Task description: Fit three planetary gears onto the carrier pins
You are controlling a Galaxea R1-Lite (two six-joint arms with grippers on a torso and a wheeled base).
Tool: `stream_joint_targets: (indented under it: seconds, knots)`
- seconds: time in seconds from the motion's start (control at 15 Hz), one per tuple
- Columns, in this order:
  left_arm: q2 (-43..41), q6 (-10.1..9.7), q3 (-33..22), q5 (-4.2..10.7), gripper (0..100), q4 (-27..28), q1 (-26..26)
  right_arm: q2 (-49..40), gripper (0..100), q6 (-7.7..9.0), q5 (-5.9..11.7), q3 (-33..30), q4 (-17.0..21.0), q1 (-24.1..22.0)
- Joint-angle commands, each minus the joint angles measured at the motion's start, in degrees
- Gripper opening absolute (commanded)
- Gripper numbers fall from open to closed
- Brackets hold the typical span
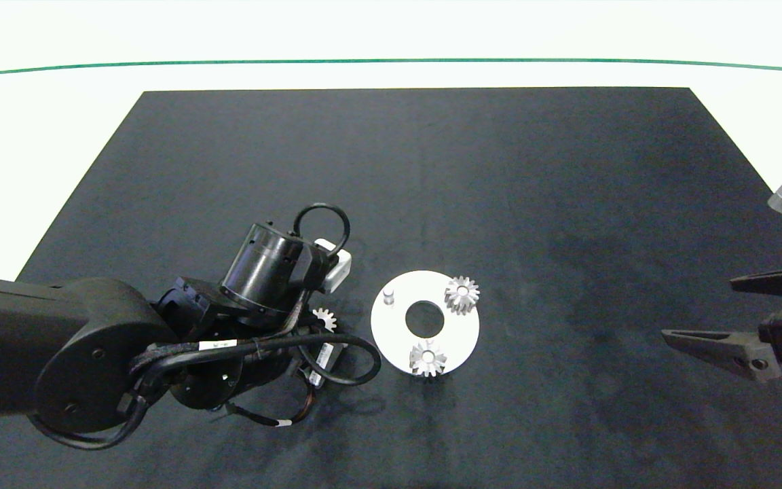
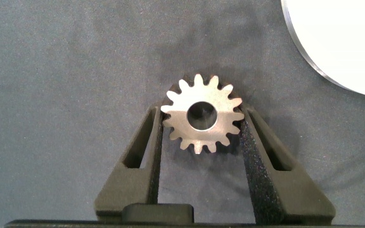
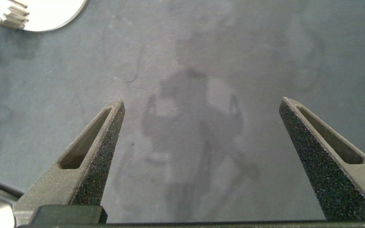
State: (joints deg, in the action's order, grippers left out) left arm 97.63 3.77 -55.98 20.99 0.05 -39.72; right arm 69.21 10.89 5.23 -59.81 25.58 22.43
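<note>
My left gripper (image 2: 203, 136) clamps the third planetary gear (image 2: 203, 120) between its pads, just beside the carrier disc (image 1: 460, 327). Two gears sit on that disc; one pin (image 1: 389, 296) bare. My right gripper (image 1: 717, 307) hangs spread, well apart.

— How many gears?
— Three planetary gears (image 1: 462, 295) (image 1: 427, 358) (image 1: 324, 318) (all alike).
— And the rest?
— One disc (image 1: 459, 327), one bare carrier pin (image 1: 388, 296), two grippers (image 2: 201, 136) (image 1: 703, 309).

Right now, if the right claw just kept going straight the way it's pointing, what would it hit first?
Probably the mat. The right claw is open at the mat's right edge, pointing left over bare mat, and the disc with its two seated gears lies beyond where that line meets the mat; height is unclear.
</note>
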Motion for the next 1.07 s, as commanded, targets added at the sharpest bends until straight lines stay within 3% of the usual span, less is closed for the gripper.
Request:
stream_joint_targets:
  seconds: [0.07, 0.67, 0.8, 1.07]
  knots:
    - [-0.08, 0.01, -0.01, 0.10, 0, -0.05, -0.01, 0.05, 100, 0.10, -0.04, -0.05, 1.05, 0.33]
    - [-1.75, 0.10, 0.70, 0.19, 0, 0.13, -0.01, -0.48, 100, 0.10, -0.31, -0.13, 1.23, 0.77]
    - [-3.86, 0.01, 1.57, 0.19, 0, 2.32, 0.08, -0.74, 100, 0.10, -0.40, -0.40, 1.41, 1.56]
    - [-6.67, 0.10, 0.17, 0.19, 0, 6.54, 0.34, -1.44, 100, 0.01, -2.94, -1.28, 3.43, 1.56]
